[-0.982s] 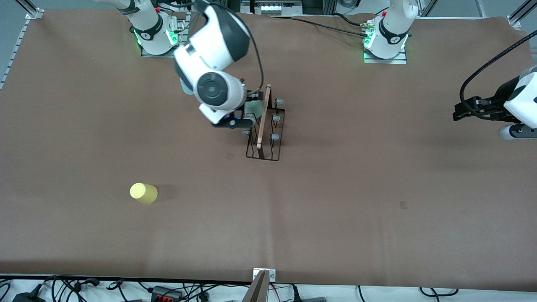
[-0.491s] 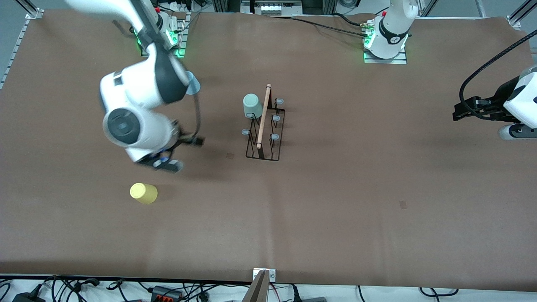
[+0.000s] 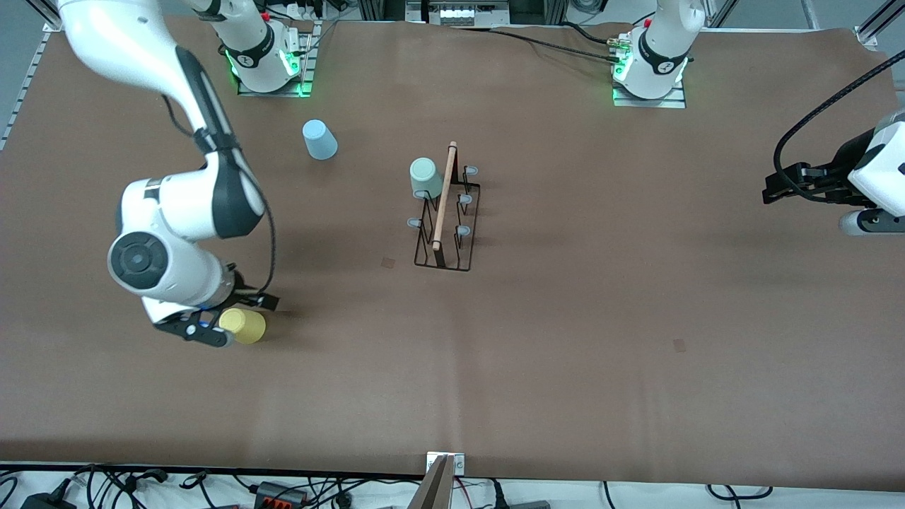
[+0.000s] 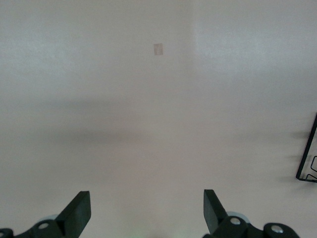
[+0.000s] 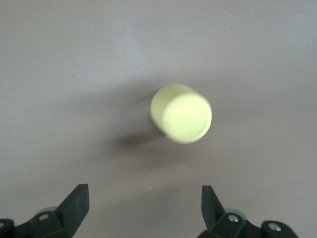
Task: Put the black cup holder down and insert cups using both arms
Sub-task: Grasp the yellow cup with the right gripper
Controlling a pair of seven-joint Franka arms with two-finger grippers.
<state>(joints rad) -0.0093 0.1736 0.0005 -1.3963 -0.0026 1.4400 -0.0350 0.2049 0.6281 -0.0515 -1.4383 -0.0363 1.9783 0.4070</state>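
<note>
1. Front view: black cup holder [image 3: 447, 220] stands mid-table, wooden rod handle [image 3: 444, 196] on top. Mint green cup [image 3: 425, 177] sits upside down on a peg at the end of the holder farthest from the camera, on the side toward the right arm's end of the table. Light blue cup [image 3: 319, 139] stands upside down on the table near the right arm's base. Yellow cup [image 3: 243, 326] is upside down, nearer the camera, toward the right arm's end. Right gripper [image 3: 212, 326] is well above the table near the yellow cup, not touching it. Left gripper [image 3: 790, 185] hangs over the left arm's end of the table; that arm waits.
2. Left wrist view: left gripper [image 4: 147, 213] fingers spread wide, holding nothing, bare table [image 4: 148, 124] under it; corner of the holder [image 4: 309, 158] at the frame edge.
3. Right wrist view: right gripper [image 5: 143, 206] fingers wide apart, empty; yellow cup [image 5: 182, 113] lies ahead of the fingertips, not between them.
</note>
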